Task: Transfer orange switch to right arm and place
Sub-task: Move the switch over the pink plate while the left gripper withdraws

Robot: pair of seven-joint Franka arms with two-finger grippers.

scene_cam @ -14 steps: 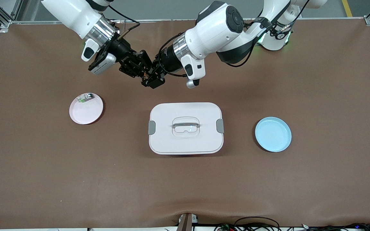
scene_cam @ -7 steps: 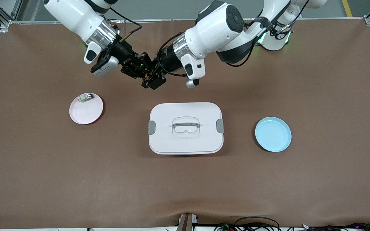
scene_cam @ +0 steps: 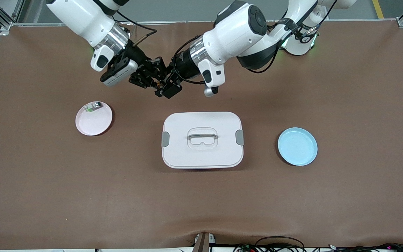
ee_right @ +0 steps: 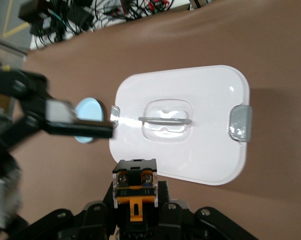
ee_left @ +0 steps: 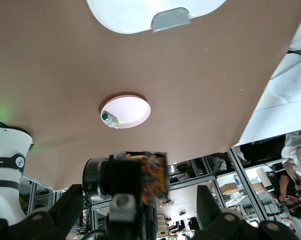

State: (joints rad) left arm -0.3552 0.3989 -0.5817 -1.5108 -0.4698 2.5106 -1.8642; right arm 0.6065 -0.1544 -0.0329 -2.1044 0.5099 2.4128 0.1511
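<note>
The orange switch (scene_cam: 158,83), a small black part with an orange end, hangs in the air over the bare mat, between the robots' bases and the white box. My right gripper (scene_cam: 154,80) is shut on it; in the right wrist view the switch (ee_right: 135,187) sits clamped between the black fingers (ee_right: 173,212). My left gripper (scene_cam: 165,86) stands open around the same spot. In the left wrist view its fingers (ee_left: 65,210) stand wide apart on either side of the switch (ee_left: 151,172) and do not touch it.
A white lidded box (scene_cam: 202,154) with a handle sits mid-table. A pink plate (scene_cam: 93,124) holding a small green-white-silver part (scene_cam: 93,106) lies toward the right arm's end. A blue plate (scene_cam: 297,146) lies toward the left arm's end.
My left gripper has opened and let go of the switch, which stays in the shut right gripper. The right wrist has shifted slightly.
</note>
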